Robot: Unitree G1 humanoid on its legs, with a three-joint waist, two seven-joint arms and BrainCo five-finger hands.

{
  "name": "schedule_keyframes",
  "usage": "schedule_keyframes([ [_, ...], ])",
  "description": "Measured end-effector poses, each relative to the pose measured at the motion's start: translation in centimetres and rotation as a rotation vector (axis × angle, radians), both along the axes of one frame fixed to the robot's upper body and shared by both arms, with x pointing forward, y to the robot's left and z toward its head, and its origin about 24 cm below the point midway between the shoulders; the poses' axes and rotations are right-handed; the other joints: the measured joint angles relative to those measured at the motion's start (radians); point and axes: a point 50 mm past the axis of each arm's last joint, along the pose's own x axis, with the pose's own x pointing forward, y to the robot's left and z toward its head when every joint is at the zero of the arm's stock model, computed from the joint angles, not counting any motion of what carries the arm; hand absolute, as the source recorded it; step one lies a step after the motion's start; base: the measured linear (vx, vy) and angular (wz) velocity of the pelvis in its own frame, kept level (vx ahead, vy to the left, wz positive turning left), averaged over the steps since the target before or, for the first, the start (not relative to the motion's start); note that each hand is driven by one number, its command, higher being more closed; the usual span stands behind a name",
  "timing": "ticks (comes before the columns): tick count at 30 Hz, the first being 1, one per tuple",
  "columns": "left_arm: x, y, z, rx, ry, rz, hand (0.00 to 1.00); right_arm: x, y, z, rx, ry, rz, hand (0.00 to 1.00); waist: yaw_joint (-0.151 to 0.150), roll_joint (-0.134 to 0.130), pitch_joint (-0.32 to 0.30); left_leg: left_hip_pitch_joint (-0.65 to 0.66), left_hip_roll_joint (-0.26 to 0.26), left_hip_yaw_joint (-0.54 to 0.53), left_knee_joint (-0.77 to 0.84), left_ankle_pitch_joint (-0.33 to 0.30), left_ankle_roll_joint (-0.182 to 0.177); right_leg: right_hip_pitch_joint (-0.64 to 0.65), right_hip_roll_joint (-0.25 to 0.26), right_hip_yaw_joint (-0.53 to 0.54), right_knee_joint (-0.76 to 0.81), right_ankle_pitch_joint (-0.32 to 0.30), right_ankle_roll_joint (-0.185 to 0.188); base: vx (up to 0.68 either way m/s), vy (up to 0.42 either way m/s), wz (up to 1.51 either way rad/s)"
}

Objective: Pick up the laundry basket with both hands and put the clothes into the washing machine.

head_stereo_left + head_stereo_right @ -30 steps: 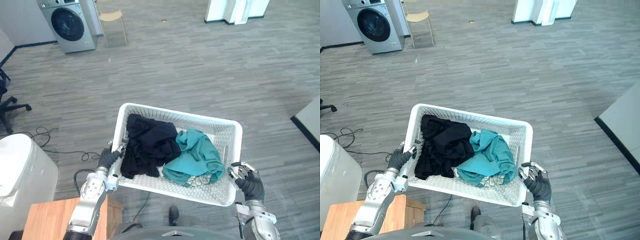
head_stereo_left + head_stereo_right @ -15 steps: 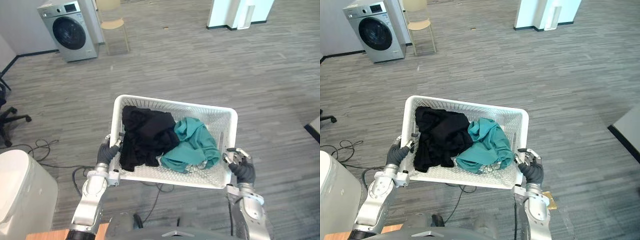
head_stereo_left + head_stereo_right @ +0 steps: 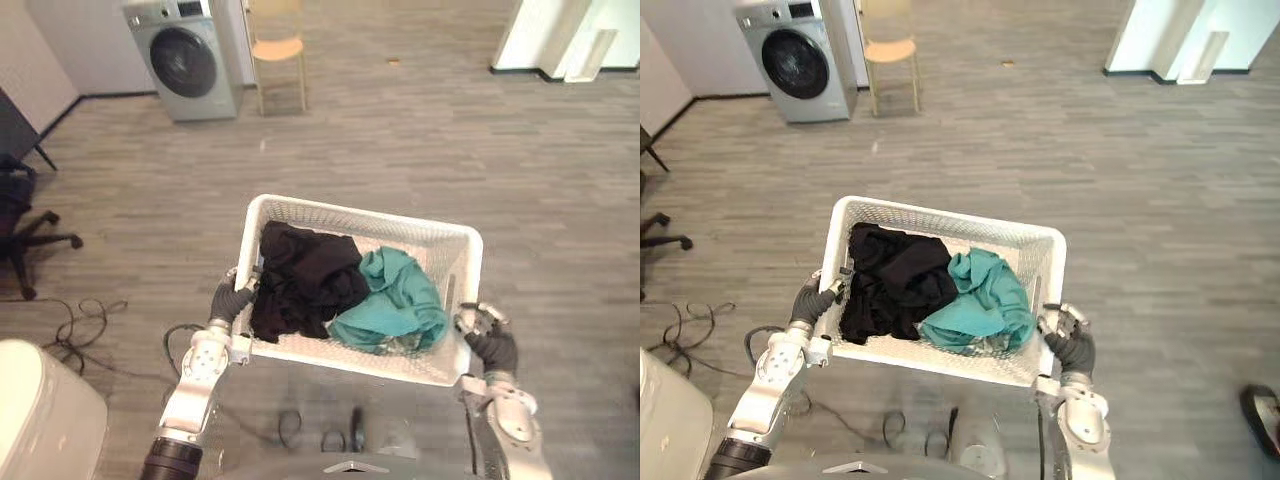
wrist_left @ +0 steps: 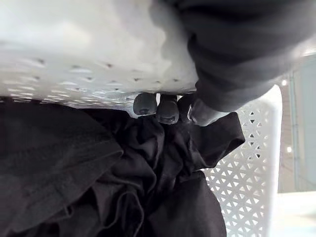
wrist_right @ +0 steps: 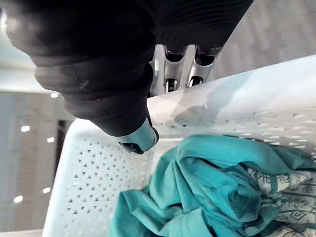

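I hold a white perforated laundry basket (image 3: 352,214) in the air in front of me. A black garment (image 3: 300,278) lies in its left half and a teal garment (image 3: 392,302) in its right half, with a patterned cloth (image 5: 276,190) under the teal one. My left hand (image 3: 232,298) is curled over the basket's left rim, fingertips (image 4: 166,109) hooked inside against the black garment. My right hand (image 3: 490,345) grips the right rim, thumb (image 5: 140,139) inside the wall. A silver washing machine (image 3: 188,58) with its round door shut stands far off at the upper left.
A wooden chair (image 3: 279,52) stands next to the washing machine. An office chair's black base (image 3: 30,240) is at the far left. A white bin (image 3: 40,415) sits at the lower left. A white pillar base (image 3: 570,45) is at the upper right. Grey plank floor lies between.
The whole view has shifted: the washing machine and chair now sit further right, and the wooden table has left the picture. Both hands keep the same hold on the basket.
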Motion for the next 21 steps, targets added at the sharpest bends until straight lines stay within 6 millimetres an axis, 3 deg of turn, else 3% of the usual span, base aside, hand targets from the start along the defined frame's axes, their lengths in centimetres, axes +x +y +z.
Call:
schedule_keyframes([
  [1,-0.1,-0.1,-0.1,-0.023,0.006,0.002,1.0,0.0,0.0,0.4,0.001,-0.028,-0.02,1.0,0.009,-0.015,0.006,-0.05,-0.006,0.002,0.048,-0.032,0.006,0.091,-0.012,0.0,-0.029,-0.049,-0.008,0.72,-0.084,0.1],
  [3,-0.5,-0.2,-0.3,-0.038,0.007,0.011,1.0,0.1,0.1,0.5,0.011,-0.04,-0.03,1.0,0.019,-0.025,0.001,-0.119,-0.026,0.033,-0.04,-0.094,0.006,0.206,-0.023,0.005,-0.105,-0.092,0.0,0.75,-0.024,0.01],
  [5,-0.5,-0.2,-0.2,-0.042,-0.003,0.017,1.0,0.8,0.0,0.5,0.048,-0.068,-0.035,1.0,0.04,-0.035,-0.002,-0.19,-0.093,0.08,-0.445,-0.135,-0.03,0.303,-0.061,0.019,-0.188,-0.126,0.024,0.79,0.107,-0.24],
  [6,-0.5,-0.2,-0.2,-0.042,-0.003,0.019,1.0,1.0,0.0,0.5,0.051,-0.07,-0.034,1.0,0.043,-0.035,-0.002,-0.197,-0.107,0.089,-0.57,-0.131,-0.046,0.325,-0.07,0.023,-0.204,-0.135,0.032,0.7,0.168,-0.3],
  [7,-0.5,-0.2,-0.2,-0.043,-0.003,0.021,1.0,1.1,0.0,0.0,0.057,-0.054,-0.038,1.0,0.044,-0.037,-0.005,-0.184,-0.147,0.101,-0.808,-0.101,-0.096,0.38,-0.086,0.022,-0.239,-0.159,0.053,0.77,0.191,-0.25],
  [8,-0.8,-0.4,-0.5,-0.049,0.008,0.022,1.0,0.9,-0.2,-0.8,0.06,-0.021,-0.046,1.0,0.039,-0.038,-0.011,-0.155,-0.194,0.112,-0.947,-0.075,-0.115,0.44,-0.1,0.033,-0.218,-0.181,0.071,0.82,0.211,-0.31],
  [9,-1.0,-0.4,-0.7,-0.046,0.02,0.026,1.0,0.8,-0.2,-1.3,0.069,-0.002,-0.049,1.0,0.045,-0.046,-0.018,-0.144,-0.223,0.081,-0.919,-0.015,-0.098,0.434,-0.12,0.065,-0.15,-0.189,0.066,0.88,0.269,-0.44],
  [10,-1.6,-0.2,-1.3,-0.033,0.048,0.03,1.0,0.4,-0.1,-2.3,0.093,0.037,-0.058,1.0,0.048,-0.074,-0.042,-0.127,-0.268,0.065,-0.844,-0.005,-0.073,0.382,-0.17,0.118,0.056,-0.158,0.063,0.9,0.301,-0.2],
  [11,-1.6,-0.1,-1.4,-0.009,0.054,0.02,1.0,-0.2,0.0,-3.2,0.123,0.067,-0.081,1.0,0.03,-0.115,-0.053,-0.103,-0.306,0.077,-0.766,-0.092,-0.047,0.32,-0.237,0.13,0.263,-0.033,0.133,0.9,0.284,0.05],
  [12,-1.6,-0.1,-1.3,0.004,0.051,0.009,1.0,-0.4,0.1,-3.8,0.138,0.084,-0.092,1.0,0.024,-0.135,-0.057,-0.082,-0.327,0.084,-0.741,-0.137,-0.038,0.29,-0.272,0.128,0.352,0.07,0.178,0.91,0.205,0.34],
  [13,-1.6,-0.1,-1.3,0.026,0.052,-0.001,1.0,-0.5,0.2,-4.6,0.154,0.117,-0.102,1.0,0.023,-0.163,-0.069,-0.05,-0.351,0.083,-0.729,-0.19,-0.035,0.242,-0.313,0.121,0.442,0.264,0.208,0.9,0.115,0.22],
  [14,-1.6,0.2,-1.3,0.057,0.053,-0.005,1.0,-0.4,0.4,-5.4,0.168,0.145,-0.094,1.0,0.015,-0.165,-0.069,0.004,-0.363,0.069,-0.753,-0.239,-0.035,0.158,-0.335,0.094,0.575,0.229,0.118,1.04,0.067,0.02],
  [15,-1.5,0.3,-1.4,0.066,0.056,0.003,1.0,0.0,0.5,-5.4,0.173,0.141,-0.085,1.0,0.013,-0.158,-0.064,0.101,-0.354,0.057,-0.828,-0.272,-0.044,0.039,-0.285,0.059,0.68,0.075,0.055,0.84,-0.005,-0.06],
  [16,-1.5,0.3,-1.4,0.066,0.056,0.0,1.0,0.0,0.4,-5.3,0.172,0.136,-0.089,1.0,0.008,-0.129,-0.052,0.152,-0.343,0.055,-0.875,-0.274,-0.048,-0.002,-0.25,0.037,0.675,0.028,0.048,0.66,-0.041,-0.06],
  [18,-1.0,-0.4,-0.9,0.059,0.034,-0.021,1.0,0.0,-0.3,-4.2,0.151,0.095,-0.107,1.0,-0.022,-0.071,-0.035,0.318,-0.299,0.046,-1.047,-0.243,-0.085,-0.143,-0.176,-0.084,0.541,-0.067,-0.007,0.82,-0.072,0.17],
  [19,-0.6,-0.7,-0.5,0.058,0.016,-0.034,1.0,0.0,-0.5,-3.8,0.142,0.075,-0.114,1.0,-0.03,-0.056,-0.029,0.346,-0.289,0.042,-1.072,-0.236,-0.092,-0.189,-0.177,-0.109,0.458,-0.073,-0.011,0.97,-0.12,0.44],
  [20,0.3,-1.2,0.2,0.055,-0.018,-0.058,1.0,0.0,-1.1,-3.2,0.122,0.046,-0.129,1.0,-0.043,-0.042,-0.022,0.383,-0.272,0.032,-1.095,-0.234,-0.095,-0.257,-0.178,-0.125,0.211,-0.042,-0.008,0.64,-0.132,0.47],
  [21,0.7,-1.4,0.5,0.055,-0.033,-0.067,1.0,0.0,-1.3,-3.1,0.118,0.041,-0.133,1.0,-0.05,-0.045,-0.025,0.403,-0.269,0.031,-1.109,-0.235,-0.096,-0.277,-0.179,-0.117,0.05,0.006,-0.001,0.83,-0.231,0.6],
])
